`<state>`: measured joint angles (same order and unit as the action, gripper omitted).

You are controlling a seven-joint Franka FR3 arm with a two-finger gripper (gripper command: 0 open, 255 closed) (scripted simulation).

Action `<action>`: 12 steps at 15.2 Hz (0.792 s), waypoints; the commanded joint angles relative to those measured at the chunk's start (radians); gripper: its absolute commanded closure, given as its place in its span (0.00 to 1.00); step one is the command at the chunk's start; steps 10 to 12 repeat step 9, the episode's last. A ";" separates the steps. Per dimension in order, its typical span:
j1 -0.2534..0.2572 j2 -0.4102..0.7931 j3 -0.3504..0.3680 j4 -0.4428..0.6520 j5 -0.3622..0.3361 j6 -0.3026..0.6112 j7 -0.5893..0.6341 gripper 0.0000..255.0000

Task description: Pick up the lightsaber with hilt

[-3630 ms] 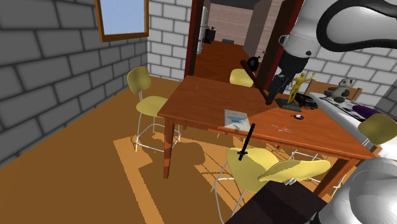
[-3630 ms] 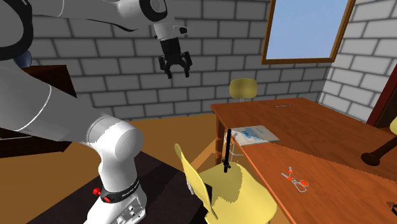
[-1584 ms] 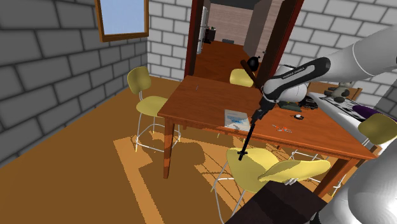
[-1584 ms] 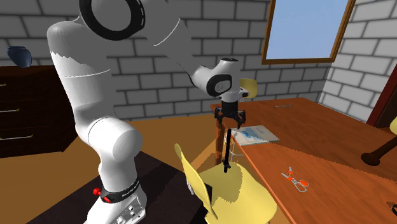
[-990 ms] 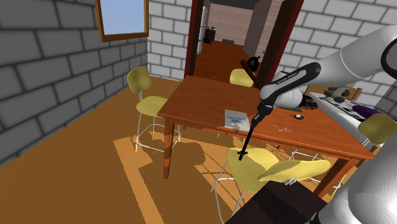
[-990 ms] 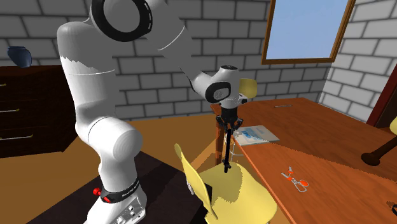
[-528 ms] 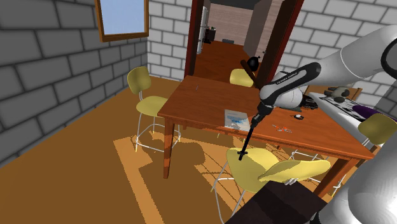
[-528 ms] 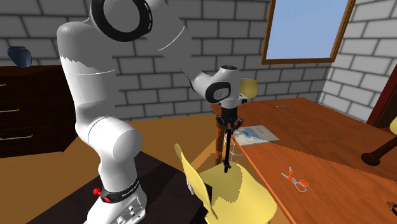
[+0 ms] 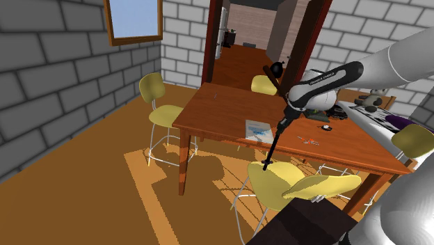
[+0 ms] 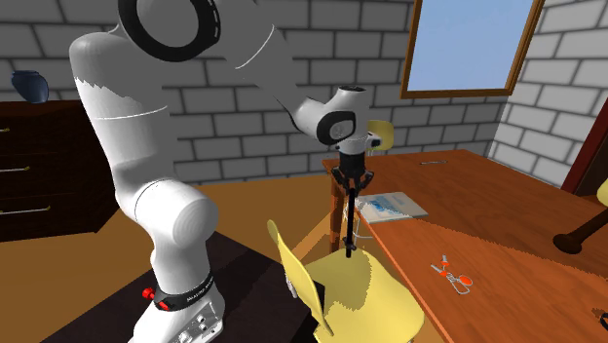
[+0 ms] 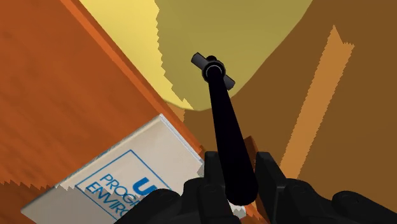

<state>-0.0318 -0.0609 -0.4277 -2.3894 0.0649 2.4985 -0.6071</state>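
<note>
The lightsaber (image 9: 272, 149) is a thin black rod with a short crossguard hilt at its lower end. It hangs nearly upright beside the table's near edge, its hilt end just above the yellow chair seat (image 9: 278, 182). My black gripper (image 9: 282, 127) is shut on its top end. In the second exterior view the gripper (image 10: 350, 181) clasps the lightsaber (image 10: 348, 222) over the chair (image 10: 341, 292). In the wrist view the fingers (image 11: 213, 170) squeeze the lightsaber (image 11: 224, 121), whose hilt points down toward the seat (image 11: 191, 38).
The wooden table (image 9: 222, 111) holds a white book (image 9: 258, 128) right by the gripper, red-handled scissors (image 10: 451, 275) and a dark object at the far end. Other yellow chairs (image 9: 158, 104) stand around it. The brick wall and an open doorway lie behind.
The arm has risen a little and the lightsaber has come up with it; its hilt end now hangs slightly higher above the chair seat.
</note>
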 commanded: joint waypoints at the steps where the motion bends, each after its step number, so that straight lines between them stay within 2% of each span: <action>1: -0.001 -0.019 0.002 0.010 -0.015 -0.027 0.012 1.00; 7: -0.006 -0.071 0.008 0.046 -0.050 -0.110 0.041 1.00; 12: -0.006 -0.072 0.009 0.047 -0.051 -0.112 0.042 1.00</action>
